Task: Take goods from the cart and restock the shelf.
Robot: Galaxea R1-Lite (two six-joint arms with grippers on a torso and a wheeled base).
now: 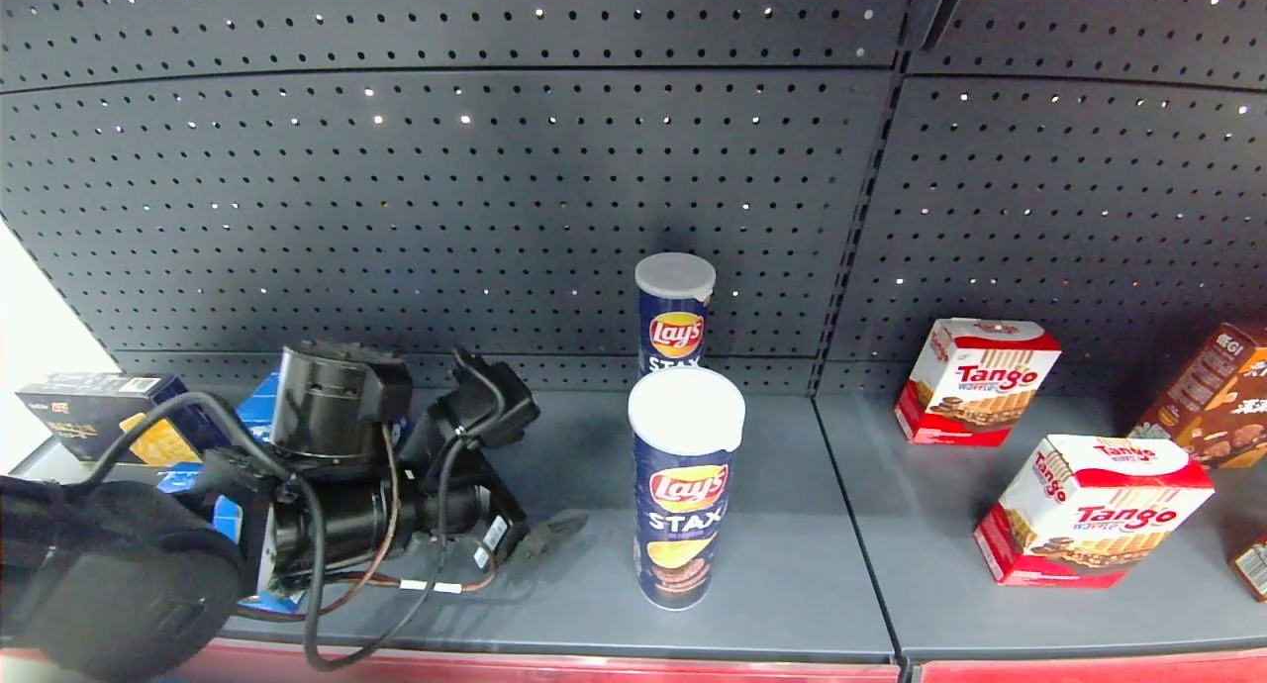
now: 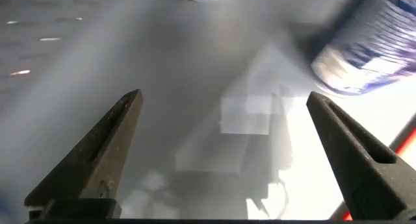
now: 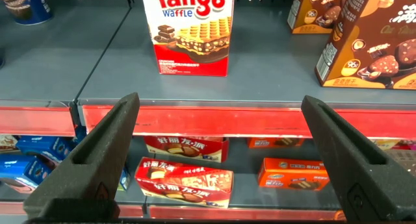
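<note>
Two cans of chips stand upright on the grey shelf, one straight behind the other. The front can is near the shelf's front edge, and the rear can is close to the pegboard back wall.

The left arm lies low over the shelf, to the left of the cans. The left gripper points toward the front can and is near it but apart from it. In the left wrist view the left gripper has its jaws spread wide with nothing between them, and a blurred blue can sits off to one side.

A dark box and a blue box sit at the shelf's far left, behind the arm. To the right of the cans are two red-and-white waffle boxes, one at the back and one nearer the front. A brown box stands beyond them.

The right gripper is also wide open and holds nothing. It faces the shelf's red edge strip, in front of a waffle box and brown cookie boxes. A lower shelf holds a red box and an orange box.
</note>
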